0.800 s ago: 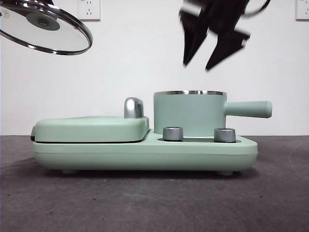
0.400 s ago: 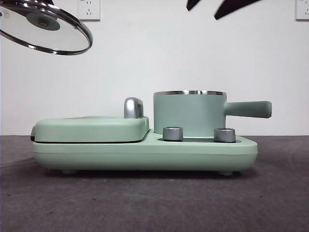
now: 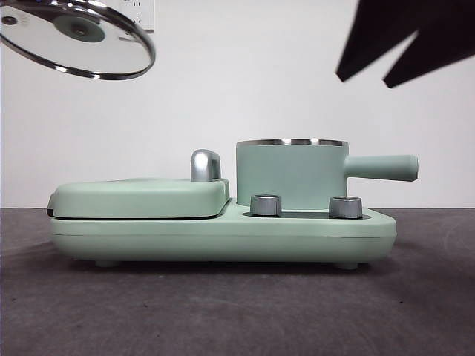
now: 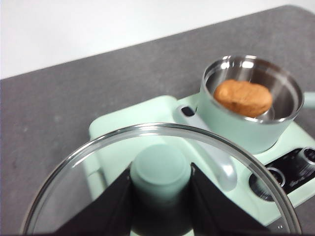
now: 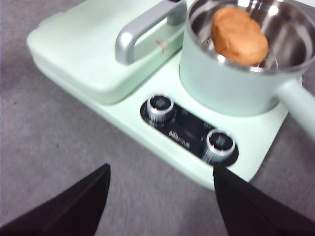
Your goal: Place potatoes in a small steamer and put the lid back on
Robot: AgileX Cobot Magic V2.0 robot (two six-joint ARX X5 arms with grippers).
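Glass lid (image 3: 78, 37), round, steel-rimmed, with a mint green knob, is held high at the left by the left gripper (image 4: 161, 189), whose jaws are pinched on that knob. Further right, the orange-brown wrinkled potato (image 5: 239, 35) is seen lying inside the mint green cylindrical steamer pot (image 3: 291, 174). The right gripper (image 5: 160, 196) hangs above with jaws spread, empty. Only the lidding is judged left.

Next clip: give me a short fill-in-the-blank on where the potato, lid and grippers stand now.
1. The potato lies inside the ____.
2. The left gripper is shut on the lid by its ____.
3. The right gripper is ____ and holds nothing.
4. The small steamer has no ____ on it.

Missing: small steamer; knob; open; lid
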